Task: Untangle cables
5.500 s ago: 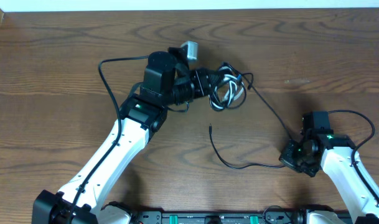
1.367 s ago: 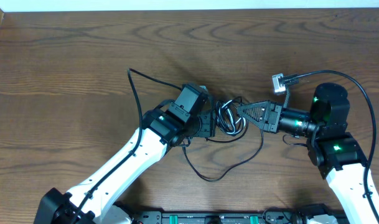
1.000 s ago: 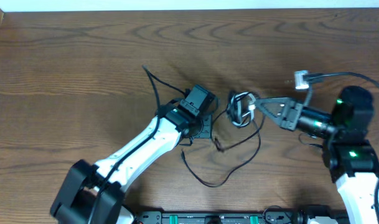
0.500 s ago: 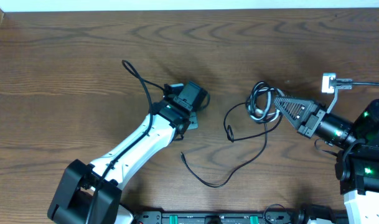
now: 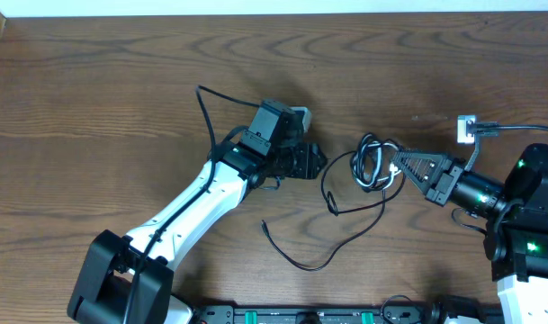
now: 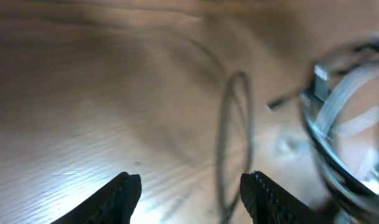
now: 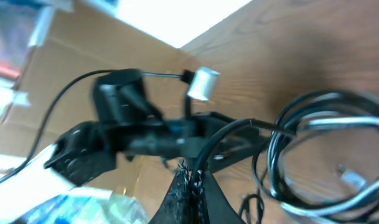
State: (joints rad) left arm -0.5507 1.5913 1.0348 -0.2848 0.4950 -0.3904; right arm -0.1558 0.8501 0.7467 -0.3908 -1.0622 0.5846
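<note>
**A:** What have we got in our right hand [image 5: 396, 167]?

**B:** Our fingers [image 7: 183, 205] are pinched together on a black strand of the cables [image 5: 372, 164]. The coil of black loops, with a white one among them, sits right at our fingertips.

**A:** And our left hand [image 6: 192, 186]?

**B:** Partly open with nothing between the fingers, near the coil. A loose black cord [image 5: 302, 266] trails from the coil and lies on the wooden surface [image 5: 94, 90].
</note>
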